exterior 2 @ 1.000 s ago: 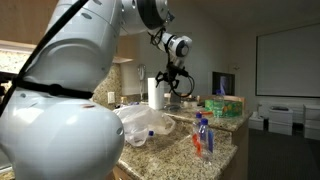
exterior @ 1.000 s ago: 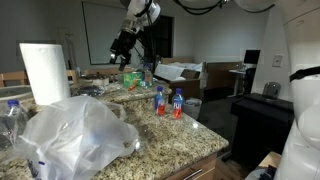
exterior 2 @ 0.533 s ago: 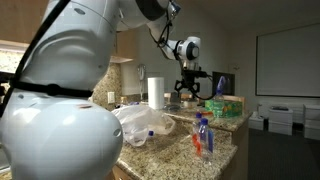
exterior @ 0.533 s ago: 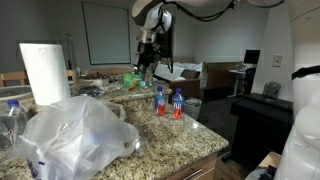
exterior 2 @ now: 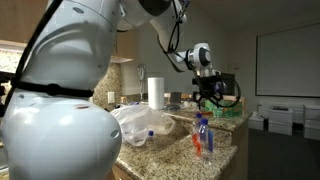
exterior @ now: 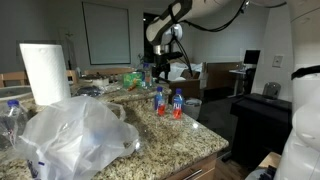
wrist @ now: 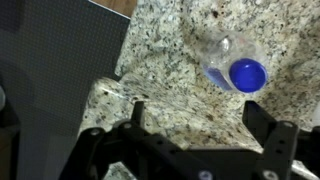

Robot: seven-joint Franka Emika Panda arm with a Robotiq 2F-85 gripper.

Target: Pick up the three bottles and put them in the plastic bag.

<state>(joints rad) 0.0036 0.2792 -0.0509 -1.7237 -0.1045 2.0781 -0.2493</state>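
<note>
Wrist view looks straight down on a granite counter (wrist: 170, 45), where a clear bottle with a blue cap (wrist: 246, 75) stands beside one finger of the gripper (wrist: 195, 110). Whether it is one of the task's bottles cannot be told.

In both exterior views the small blue-capped bottles (exterior: 158, 99) (exterior 2: 203, 137) stand upright, close together near the counter's edge (exterior: 195, 140), exactly where they stood a second ago. Only two of them show plainly.

The plastic bag (exterior: 75, 135) (exterior 2: 145, 123) lies crumpled on the same counter, well apart from the bottles and also unmoved. A paper-towel roll (exterior: 45, 72) (exterior 2: 156, 93) stands upright behind it.

What has changed is the arm. A second ago the gripper (exterior: 160, 64) hung nearer the paper-towel roll. It has since swung across the counter and now hovers beyond the bottles, off to the side of a green box (exterior 2: 228, 105) at the far end.

Its two fingers (wrist: 262, 122) stand wide apart with nothing between them, as they did before, and the gripper (exterior 2: 210, 97) touches no bottle.
</note>
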